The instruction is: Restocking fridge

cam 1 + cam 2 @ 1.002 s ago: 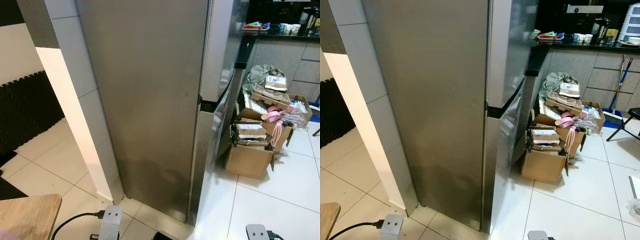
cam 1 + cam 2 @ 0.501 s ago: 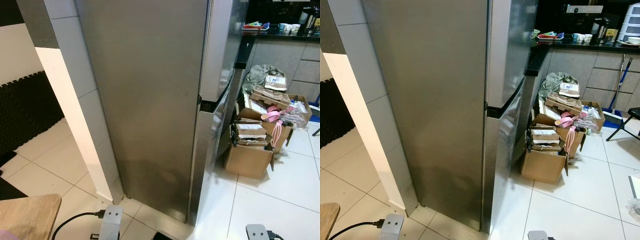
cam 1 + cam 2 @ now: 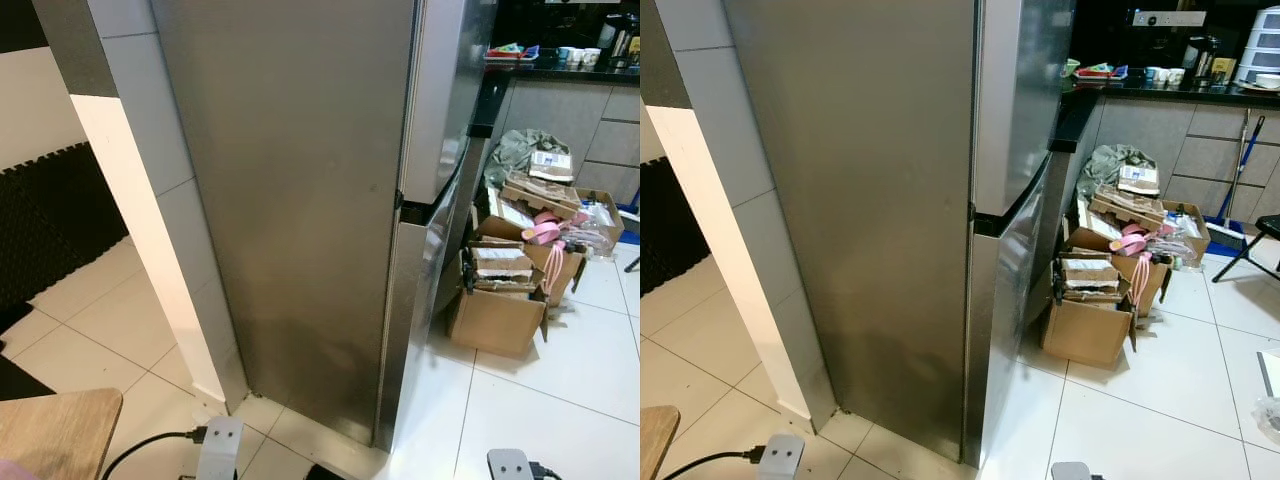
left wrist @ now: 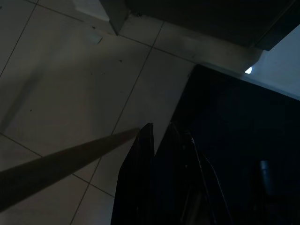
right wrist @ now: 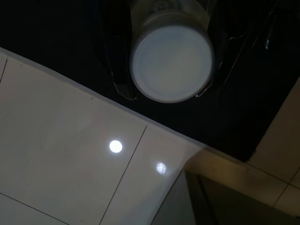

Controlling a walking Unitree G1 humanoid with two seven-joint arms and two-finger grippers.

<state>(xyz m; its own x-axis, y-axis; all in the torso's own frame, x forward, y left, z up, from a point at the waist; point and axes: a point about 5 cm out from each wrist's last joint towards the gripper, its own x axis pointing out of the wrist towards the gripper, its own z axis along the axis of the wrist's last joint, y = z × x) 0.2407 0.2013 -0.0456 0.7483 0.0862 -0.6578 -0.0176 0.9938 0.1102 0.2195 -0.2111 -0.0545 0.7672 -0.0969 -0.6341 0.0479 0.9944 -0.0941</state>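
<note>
Our right gripper is clamped on a white-lidded jar, one black finger pressed against each side, the round lid facing the wrist camera and the jar's long axis running along the fingers. The arm hangs low, with pale floor tiles beyond the jar. Our left gripper hangs idle over the tiles too; its two dark fingers lie close together with nothing between them, so we read it as closed and empty.

Outward from there, the fridge stands directly ahead of us, but we face its blank steel side panel. Its doors sit on the face turned toward our right, both shut, the seam between upper and lower door showing as a dark line. Beyond that face lie open cardboard boxes on the floor, and a dark surface with cups farther back.

So the jar must travel forward and to the right, around the fridge corner. We judge the empty left gripper the one free to pull a door, though the right arm is nearer the door side.
</note>
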